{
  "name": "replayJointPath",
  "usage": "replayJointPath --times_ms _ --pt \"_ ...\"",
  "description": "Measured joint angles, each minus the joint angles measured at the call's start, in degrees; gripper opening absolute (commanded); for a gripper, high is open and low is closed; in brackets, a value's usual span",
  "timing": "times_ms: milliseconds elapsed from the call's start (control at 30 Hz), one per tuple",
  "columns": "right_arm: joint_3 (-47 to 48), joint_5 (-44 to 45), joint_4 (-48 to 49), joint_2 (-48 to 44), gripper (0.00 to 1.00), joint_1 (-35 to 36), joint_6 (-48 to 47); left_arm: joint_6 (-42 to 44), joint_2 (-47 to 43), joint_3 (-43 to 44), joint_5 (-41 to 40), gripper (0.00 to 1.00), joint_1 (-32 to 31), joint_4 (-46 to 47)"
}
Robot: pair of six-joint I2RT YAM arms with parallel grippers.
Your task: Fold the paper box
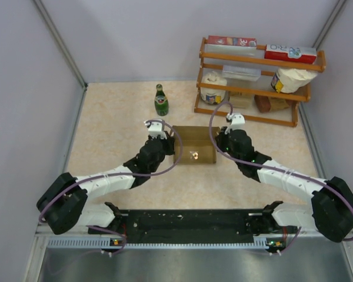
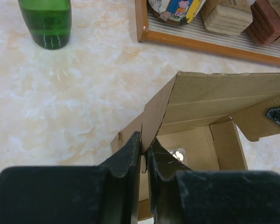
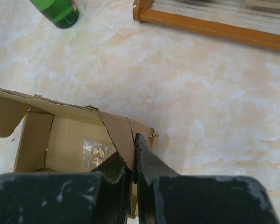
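The left gripper (image 2: 143, 145) pinches the left wall of the paper box (image 1: 191, 133), jaws narrow. The right gripper (image 3: 133, 148) is clamped tight on its right flap. The box sits open in the middle of the table (image 1: 112, 117), with bare surface on all sides. Beyond stand a green bottle (image 1: 160, 101) and a wooden rack (image 1: 256, 92), where one carton (image 1: 230, 42) reads "30".

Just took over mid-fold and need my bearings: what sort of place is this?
Probably a lab test cell staged as a kitchen counter: plain partition walls, a marble-look tabletop, a wooden rack of groceries and a green bottle.
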Motion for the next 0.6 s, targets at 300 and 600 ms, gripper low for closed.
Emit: replayJointPath --times_ms 300,600 --pt "-6.45 4.50 7.19 0.00 0.00 2.73 1.01 -2.36 1.81 -2.36 -3.13 0.14 -2.47 1.33" --pt "-9.46 6.32 12.81 0.04 0.00 3.63 2.36 -4.50 1.79 -4.85 -4.00 0.14 -3.80 3.58"
